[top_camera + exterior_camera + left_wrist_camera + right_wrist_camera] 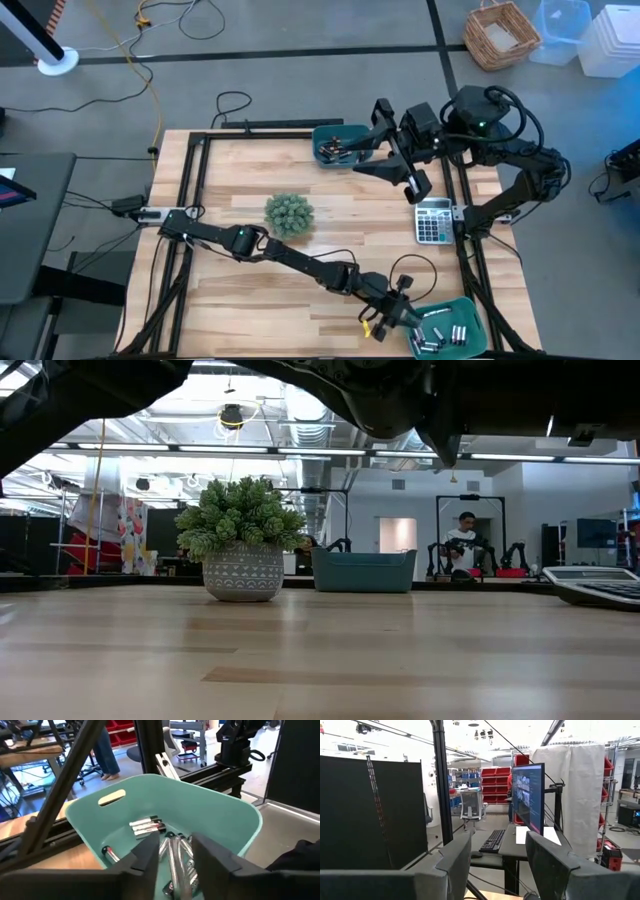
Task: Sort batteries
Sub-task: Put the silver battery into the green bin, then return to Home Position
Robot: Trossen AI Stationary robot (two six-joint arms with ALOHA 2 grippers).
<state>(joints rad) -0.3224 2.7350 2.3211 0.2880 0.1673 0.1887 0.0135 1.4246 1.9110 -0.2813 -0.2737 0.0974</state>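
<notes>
Your left end effector (172, 857) hangs part-open over the batteries (172, 852) in the teal bin (470, 308) at the table's near right corner (right end effector (497, 865) waits open), so next draw back from the bin.

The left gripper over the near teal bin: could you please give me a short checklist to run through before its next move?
1. Left gripper above the near teal bin: ok.
2. Jaws parted, nothing visibly between them: ok.
3. Batteries lie inside this bin, none seen on its rim: ok.
4. Whether a battery has just dropped from the jaws: cannot tell.
5. Right gripper waits far off, beside the far teal bin, clear of the left arm's way: ok.
6. Potted plant and calculator stand apart from the near bin: ok.
</notes>
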